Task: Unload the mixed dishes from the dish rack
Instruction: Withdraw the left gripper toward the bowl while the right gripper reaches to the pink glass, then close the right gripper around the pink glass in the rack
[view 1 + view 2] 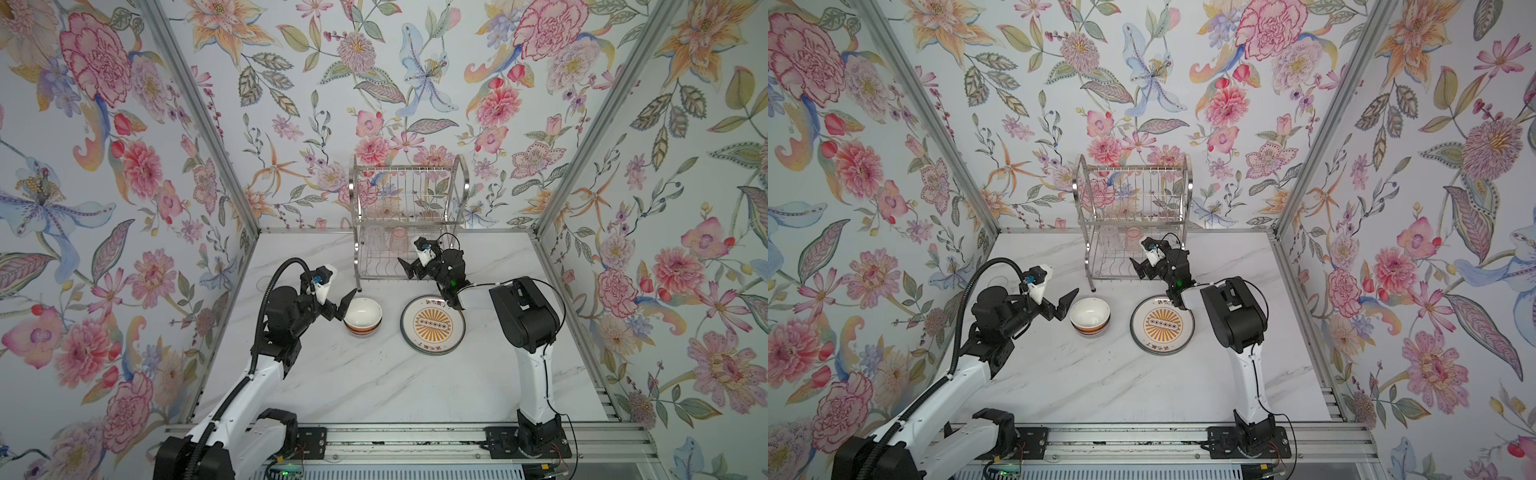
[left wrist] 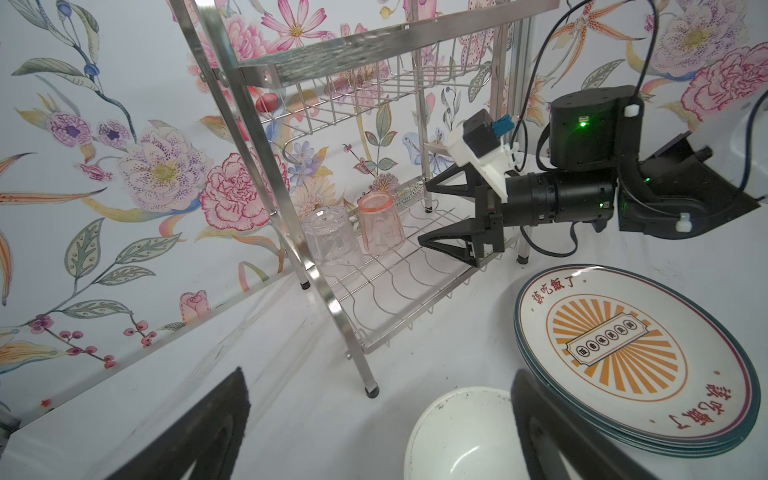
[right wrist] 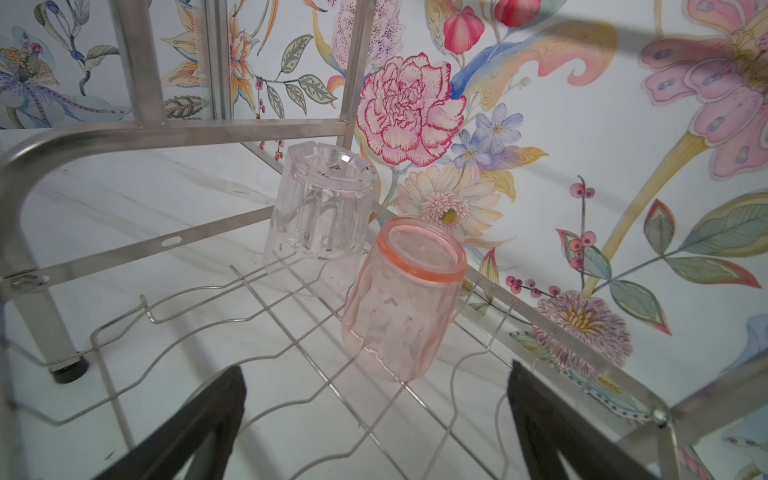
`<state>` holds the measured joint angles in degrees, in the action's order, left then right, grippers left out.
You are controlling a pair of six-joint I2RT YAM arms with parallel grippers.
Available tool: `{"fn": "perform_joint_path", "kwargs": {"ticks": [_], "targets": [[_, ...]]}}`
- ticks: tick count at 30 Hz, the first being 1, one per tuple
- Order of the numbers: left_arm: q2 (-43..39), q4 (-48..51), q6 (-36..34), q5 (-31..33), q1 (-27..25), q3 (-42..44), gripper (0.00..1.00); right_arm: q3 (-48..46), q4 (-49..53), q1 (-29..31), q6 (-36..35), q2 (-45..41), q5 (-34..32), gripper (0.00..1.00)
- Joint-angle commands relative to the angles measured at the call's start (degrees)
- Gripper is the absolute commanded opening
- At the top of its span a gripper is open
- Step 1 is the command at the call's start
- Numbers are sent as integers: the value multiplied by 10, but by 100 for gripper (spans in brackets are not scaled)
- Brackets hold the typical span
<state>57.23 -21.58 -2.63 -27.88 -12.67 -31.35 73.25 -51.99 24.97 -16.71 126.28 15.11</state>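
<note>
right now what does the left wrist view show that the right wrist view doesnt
Only the left wrist view: the sunburst plate, the bowl, the dish rack with its upper tier, and the open right gripper from the side, at the lower shelf.
Only the right wrist view: a close look at the pink glass, straight ahead of that gripper's own fingers.
Both: the pink glass and the clear glass, upside down side by side on the lower shelf, with the floral wall behind.

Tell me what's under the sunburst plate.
Under the sunburst plate, the left wrist view shows the edges of more plates stacked on the table. Their faces are covered, so their patterns and number cannot be told.
</note>
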Motion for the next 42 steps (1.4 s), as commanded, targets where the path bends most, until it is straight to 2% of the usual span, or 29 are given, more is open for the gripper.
{"fn": "perform_joint_path", "kwargs": {"ticks": [1, 16, 27, 34, 42], "targets": [[7, -15, -13, 4, -9, -3, 99, 45, 18, -6, -16, 34, 17, 99], [19, 10, -26, 12, -23, -22, 99, 244, 98, -22, -54, 157, 34, 99], [21, 34, -38, 23, -29, -31, 100, 348, 140, -24, -106, 222, 51, 99], [19, 54, -44, 33, -32, -35, 99, 376, 133, -23, -110, 242, 89, 99], [21, 64, -44, 40, -32, -36, 99, 363, 110, -20, -108, 239, 119, 99]]}}
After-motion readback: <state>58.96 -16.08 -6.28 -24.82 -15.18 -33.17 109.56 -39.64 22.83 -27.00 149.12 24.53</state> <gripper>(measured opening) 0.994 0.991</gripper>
